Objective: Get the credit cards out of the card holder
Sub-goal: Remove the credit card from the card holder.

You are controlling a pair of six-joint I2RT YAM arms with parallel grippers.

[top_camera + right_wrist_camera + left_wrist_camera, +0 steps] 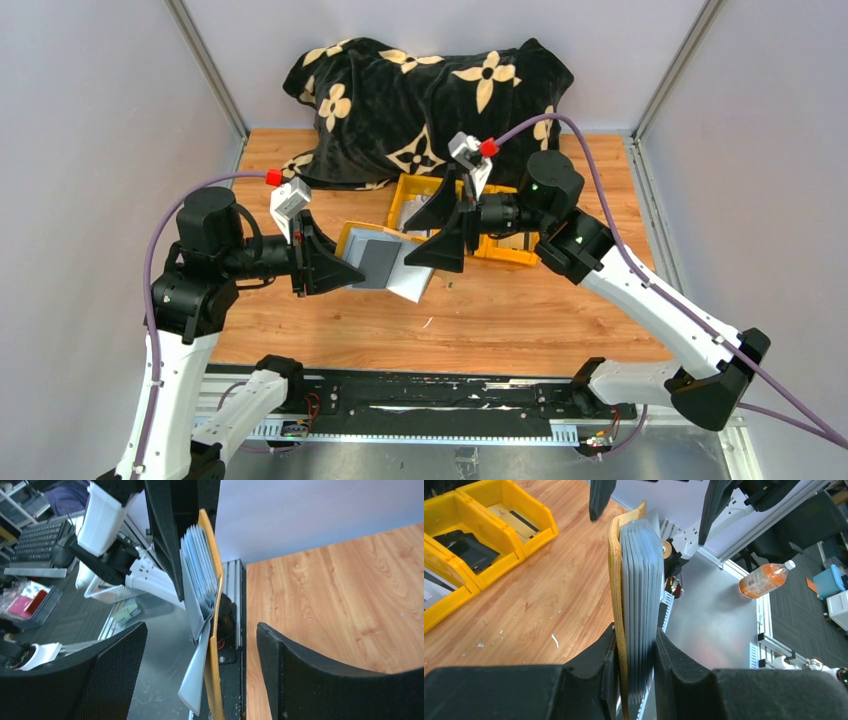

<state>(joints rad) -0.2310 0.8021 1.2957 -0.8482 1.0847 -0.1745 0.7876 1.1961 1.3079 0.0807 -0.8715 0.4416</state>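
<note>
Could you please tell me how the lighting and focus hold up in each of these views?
Top external: even, soft light, the card holder sharp, no glare. Left wrist: holder crisp, the left fingers dark and soft-edged, mild sheen on the metal floor. Right wrist: holder clear, the right fingers dark, with little detail.

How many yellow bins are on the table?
3, in a row on the table: bin with tan contents, bin with a black item, bin partly off-frame. Others may be hidden.
</note>
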